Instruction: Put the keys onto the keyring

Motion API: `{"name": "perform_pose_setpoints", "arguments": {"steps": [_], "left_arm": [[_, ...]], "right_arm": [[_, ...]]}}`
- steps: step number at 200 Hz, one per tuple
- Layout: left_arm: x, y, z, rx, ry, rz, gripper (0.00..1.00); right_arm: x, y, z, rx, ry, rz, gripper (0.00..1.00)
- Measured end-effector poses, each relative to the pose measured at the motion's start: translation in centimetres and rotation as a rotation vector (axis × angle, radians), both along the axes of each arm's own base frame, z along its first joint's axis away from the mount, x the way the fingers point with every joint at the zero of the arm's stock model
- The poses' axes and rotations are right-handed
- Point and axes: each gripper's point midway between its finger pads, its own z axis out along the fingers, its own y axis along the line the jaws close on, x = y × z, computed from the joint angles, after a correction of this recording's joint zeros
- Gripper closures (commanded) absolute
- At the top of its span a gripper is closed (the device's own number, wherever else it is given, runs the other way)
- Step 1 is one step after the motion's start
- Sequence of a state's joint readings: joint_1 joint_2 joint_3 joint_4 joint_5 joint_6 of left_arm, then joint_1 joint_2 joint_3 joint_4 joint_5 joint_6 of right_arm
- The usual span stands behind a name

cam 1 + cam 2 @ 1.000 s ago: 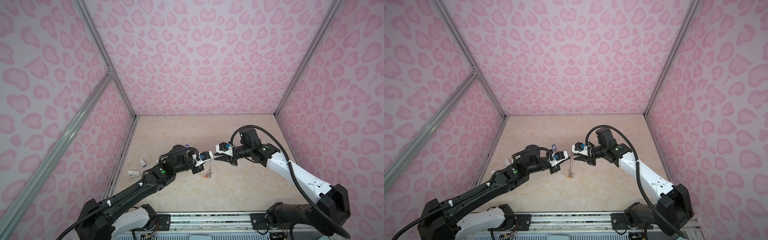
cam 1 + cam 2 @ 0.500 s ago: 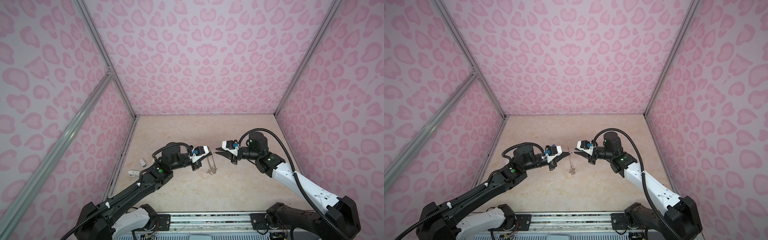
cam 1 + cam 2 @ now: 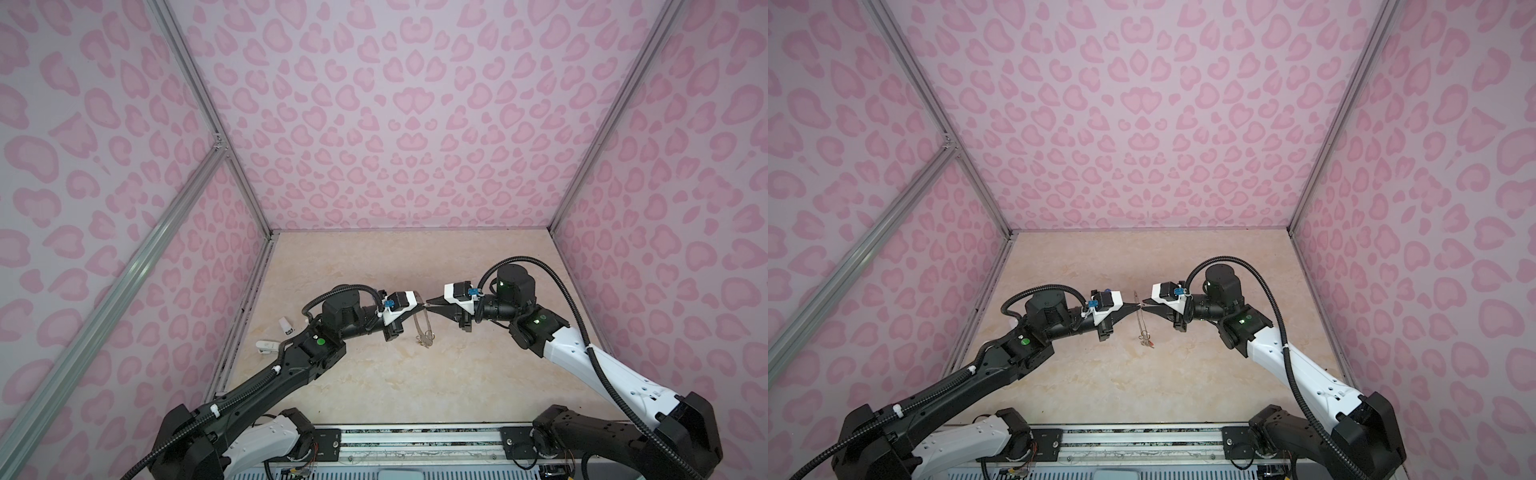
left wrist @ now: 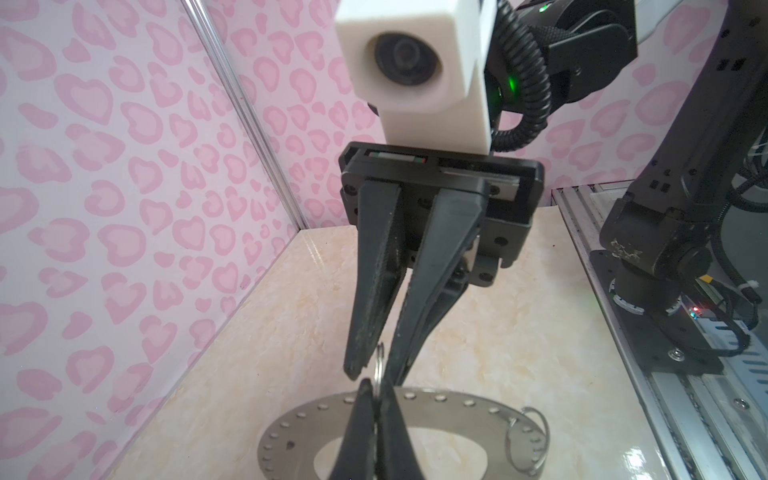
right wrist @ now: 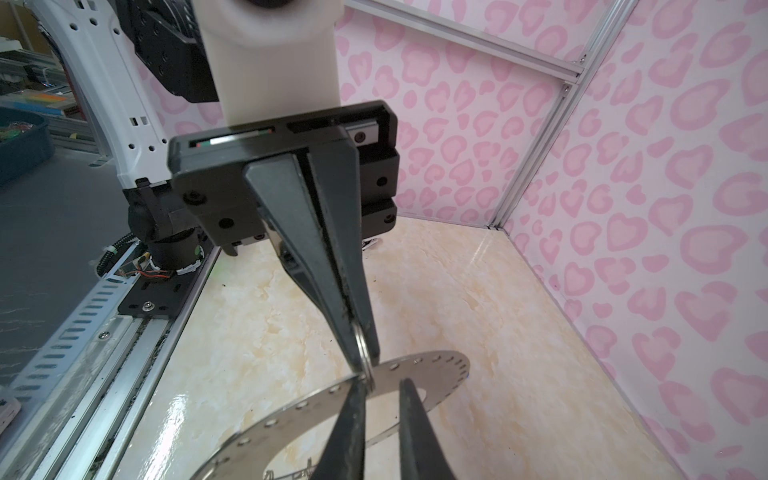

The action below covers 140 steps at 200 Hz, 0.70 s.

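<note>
Left gripper [image 5: 360, 360] clenched on small split ring [image 4: 379, 362]; keyring [image 4: 465, 419] hangs from it, edge-on, above mid-bench. Keys [image 3: 1146, 341] dangle at its lower rim. Right gripper [image 4: 376, 372] narrowly parted, straddling that ring; contact unclear.

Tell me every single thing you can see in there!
keyring: one, grey metal disc, hanging in mid-air, centre
small split ring: one, silver, at the keyring's rim
keys: one bunch, silver with a reddish bit, dangling under the keyring
table: one, cream marble, below everything
small white things: two, white, table's left side
walls: three, pink heart print, all around
left claw: one, black, shut on the small split ring
right claw: one, black, slightly open, facing the left claw
</note>
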State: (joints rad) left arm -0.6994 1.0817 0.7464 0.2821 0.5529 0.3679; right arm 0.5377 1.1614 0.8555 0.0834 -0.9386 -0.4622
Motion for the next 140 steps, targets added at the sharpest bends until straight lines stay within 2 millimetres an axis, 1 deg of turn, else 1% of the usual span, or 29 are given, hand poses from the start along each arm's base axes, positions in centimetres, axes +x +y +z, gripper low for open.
{"name": "perform_pose_setpoints", "arguments": {"steps": [50, 89, 140], "left_arm": [[-0.31, 0.28, 0.06, -0.003, -0.005, 0.001, 0.96], [-0.32, 0.41, 0.14, -0.002, -0.014, 0.005, 0.96], [-0.17, 0.46, 0.06, 0.002, -0.015, 0.012, 0.96]], "right_arm": [[-0.22, 0.09, 0.07, 0.004, 0.009, 0.013, 0.85], [-0.47, 0.32, 0.06, 0.008, 0.022, 0.034, 0.82], [-0.54, 0.41, 0.35, 0.01, 0.02, 0.04, 0.82]]}}
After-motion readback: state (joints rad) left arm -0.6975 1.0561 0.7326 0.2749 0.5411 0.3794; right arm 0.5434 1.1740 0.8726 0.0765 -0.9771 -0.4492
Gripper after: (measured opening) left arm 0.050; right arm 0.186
